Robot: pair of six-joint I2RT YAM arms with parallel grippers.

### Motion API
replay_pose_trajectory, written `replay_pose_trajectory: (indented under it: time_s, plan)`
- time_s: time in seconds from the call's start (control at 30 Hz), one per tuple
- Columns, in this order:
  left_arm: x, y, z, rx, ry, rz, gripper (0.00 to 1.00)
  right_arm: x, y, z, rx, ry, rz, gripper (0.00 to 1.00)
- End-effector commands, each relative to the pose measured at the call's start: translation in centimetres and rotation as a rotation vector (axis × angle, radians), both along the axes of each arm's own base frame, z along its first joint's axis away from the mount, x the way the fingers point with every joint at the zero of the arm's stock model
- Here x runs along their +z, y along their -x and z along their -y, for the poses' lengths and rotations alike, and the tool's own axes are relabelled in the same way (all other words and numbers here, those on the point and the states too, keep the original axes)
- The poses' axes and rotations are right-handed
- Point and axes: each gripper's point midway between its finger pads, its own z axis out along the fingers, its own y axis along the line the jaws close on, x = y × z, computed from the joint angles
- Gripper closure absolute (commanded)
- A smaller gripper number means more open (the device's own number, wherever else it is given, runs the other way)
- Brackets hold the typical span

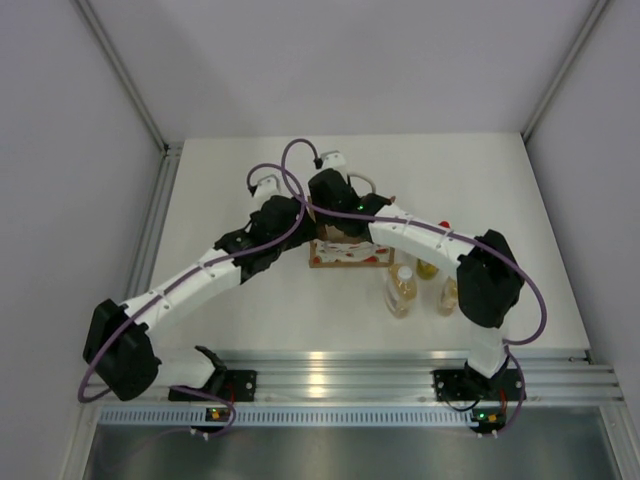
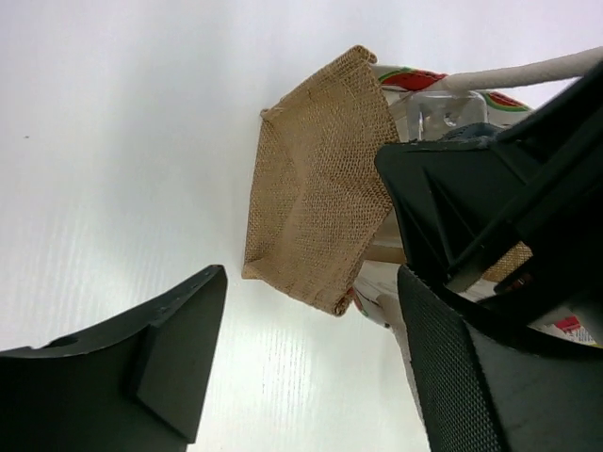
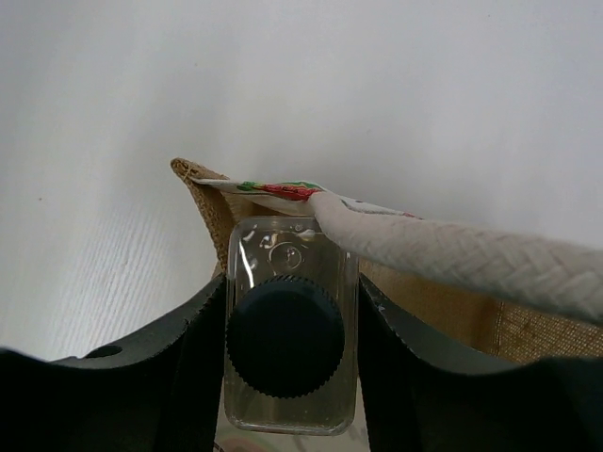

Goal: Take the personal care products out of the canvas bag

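Snugly between the two black fingers of the right claw (image 3: 287, 301) sits the squarish clear bottle with a dark ribbed cap (image 3: 283, 247), seen cap-on, both fingers pressed against its flat sides, so this claw is clamped on it. Just beyond the fingertips rises the small tan burlap bag with a white front panel printed in red and green (image 3: 212, 202), and its braided off-white rope handle (image 3: 471, 256) crosses above and to the right of the bottle; how much of the bottle is inside the bag cannot be told. The left claw (image 2: 311, 282) stands with its jaws spread wide and nothing touching them, the bag's woven end wall ahead of the gap and the right claw's black body just right of that. From above, both claws meet over the bag on the white table top (image 1: 250, 310). Nearer the right arm's base than the bag, well outside it, stand two clear bottles of yellow liquid with white caps (image 1: 402, 290), and a yellow bottle with a red cap (image 1: 428, 268) partly hidden under the arm.
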Motion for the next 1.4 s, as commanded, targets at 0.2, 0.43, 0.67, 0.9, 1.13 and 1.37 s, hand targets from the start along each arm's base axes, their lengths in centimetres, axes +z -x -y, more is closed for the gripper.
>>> replay_pose_trajectory:
  time_s: [0.2,0.43,0.67,0.9,1.13,1.37]
  plan:
    - [6.7,1.8,-3.6,0.058,0.019,0.171,0.02,5.6,-0.9,-0.9,0.017,-0.078,0.096,1.0]
    - [8.5,4.4,-7.1,0.091,-0.017,0.22,0.02,7.6,-0.8,-0.8,0.03,-0.113,0.118,1.0]
    - [9.2,6.2,-9.2,0.11,-0.034,0.235,0.02,8.3,-1.2,-0.7,0.031,-0.129,0.123,0.94]
    - [8.8,7.2,-10.1,0.106,-0.04,0.232,0.02,8.6,-1.3,-0.5,0.032,-0.135,0.126,0.92]
    - [8.2,7.4,-10.6,0.112,-0.065,0.227,0.02,10.1,-1.5,-0.3,0.027,-0.146,0.147,0.9]
    - [7.8,7.7,-10.8,0.114,-0.069,0.226,0.02,11.6,-1.6,-0.4,0.032,-0.161,0.166,0.89]
